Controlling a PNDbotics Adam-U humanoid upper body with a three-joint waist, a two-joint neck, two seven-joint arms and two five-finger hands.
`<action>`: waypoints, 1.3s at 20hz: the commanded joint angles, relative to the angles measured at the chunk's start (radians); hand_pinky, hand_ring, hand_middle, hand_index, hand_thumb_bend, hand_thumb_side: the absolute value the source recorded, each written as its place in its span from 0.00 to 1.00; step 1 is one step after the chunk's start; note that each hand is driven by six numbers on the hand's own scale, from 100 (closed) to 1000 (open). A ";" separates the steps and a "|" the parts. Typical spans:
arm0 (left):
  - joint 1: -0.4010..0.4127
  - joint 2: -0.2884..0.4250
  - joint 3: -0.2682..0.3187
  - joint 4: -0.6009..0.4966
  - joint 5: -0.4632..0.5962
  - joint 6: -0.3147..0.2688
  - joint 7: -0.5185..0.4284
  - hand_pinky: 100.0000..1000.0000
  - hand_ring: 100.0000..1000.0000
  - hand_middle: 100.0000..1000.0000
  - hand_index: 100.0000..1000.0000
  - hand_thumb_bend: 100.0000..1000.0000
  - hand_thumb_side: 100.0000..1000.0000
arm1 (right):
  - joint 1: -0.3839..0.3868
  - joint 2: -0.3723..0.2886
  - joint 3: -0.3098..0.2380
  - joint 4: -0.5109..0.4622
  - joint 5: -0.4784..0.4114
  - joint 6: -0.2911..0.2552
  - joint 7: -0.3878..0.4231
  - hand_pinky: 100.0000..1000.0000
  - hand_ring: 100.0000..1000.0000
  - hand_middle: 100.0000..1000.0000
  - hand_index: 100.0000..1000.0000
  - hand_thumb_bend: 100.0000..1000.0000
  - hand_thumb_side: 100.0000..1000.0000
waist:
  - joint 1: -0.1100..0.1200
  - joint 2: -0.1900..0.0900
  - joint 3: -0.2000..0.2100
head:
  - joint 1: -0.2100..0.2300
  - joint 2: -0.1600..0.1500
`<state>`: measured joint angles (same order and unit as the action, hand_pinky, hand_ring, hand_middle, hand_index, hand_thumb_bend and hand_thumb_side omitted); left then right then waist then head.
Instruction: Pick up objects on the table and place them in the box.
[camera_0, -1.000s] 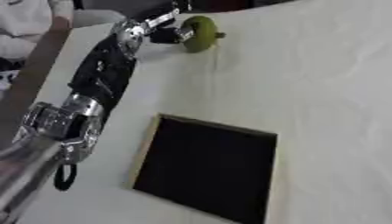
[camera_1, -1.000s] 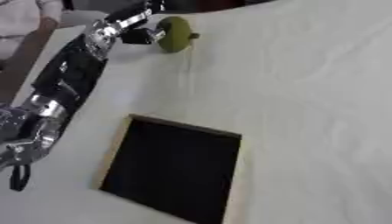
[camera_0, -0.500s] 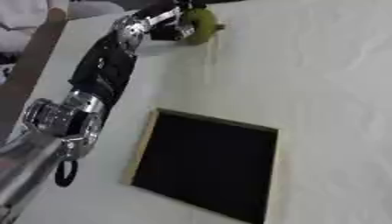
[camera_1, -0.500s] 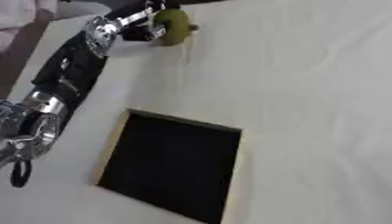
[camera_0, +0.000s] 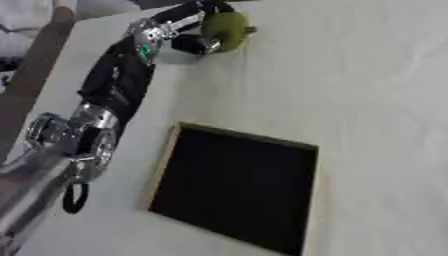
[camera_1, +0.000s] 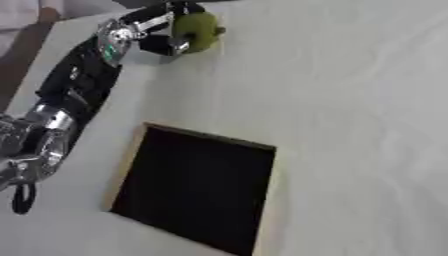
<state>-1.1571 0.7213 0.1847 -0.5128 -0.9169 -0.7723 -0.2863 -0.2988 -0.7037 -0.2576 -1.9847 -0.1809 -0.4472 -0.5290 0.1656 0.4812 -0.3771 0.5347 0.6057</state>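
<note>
A green, apple-like fruit (camera_0: 227, 30) with a short stem on its right side sits near the far edge of the white table (camera_0: 367, 90). My left hand (camera_0: 191, 31) reaches it from the left, fingers curled over its far side and thumb at its near left side. The left arm stretches back along the table's left side to the lower left corner. A shallow box (camera_0: 236, 185) with a black inside and a pale wooden rim lies flat in the near middle, well below the fruit. My right hand shows in no view.
The table's left edge (camera_0: 35, 75) runs diagonally, with a brown surface beyond it. White cloth shows at the top left corner. The white tabletop spreads to the right of the box and the fruit.
The whole picture has shifted, so the camera moved. My left hand stays curled round the green fruit, which now sits a little higher and closer to the view's top edge.
</note>
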 joint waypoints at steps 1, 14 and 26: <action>0.004 0.043 0.006 0.003 -0.049 0.024 0.042 0.96 0.94 0.90 0.98 0.16 0.27 | -0.003 -0.017 -0.006 -0.015 0.006 0.005 -0.003 0.81 0.78 0.67 0.77 0.00 0.23 | -0.006 -0.018 -0.001 | 0.004 -0.008; 0.009 0.031 0.006 0.025 0.005 0.063 0.166 0.70 0.56 0.57 0.68 0.00 0.10 | 0.008 -0.009 -0.006 -0.015 0.010 0.020 -0.012 0.81 0.79 0.66 0.77 0.00 0.24 | -0.011 -0.021 0.006 | 0.007 -0.006; 0.020 0.038 -0.012 0.019 0.102 0.082 0.207 0.59 0.40 0.49 0.47 0.00 0.01 | 0.024 -0.001 -0.011 -0.015 0.016 0.025 -0.029 0.81 0.78 0.66 0.77 0.00 0.24 | -0.013 -0.027 0.010 | 0.012 0.003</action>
<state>-1.1354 0.7286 0.1783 -0.4884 -0.8172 -0.6913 -0.0836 -0.2717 -0.6861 -0.2555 -1.9847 -0.1694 -0.4220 -0.5530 0.1666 0.4800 -0.3685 0.5436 0.6069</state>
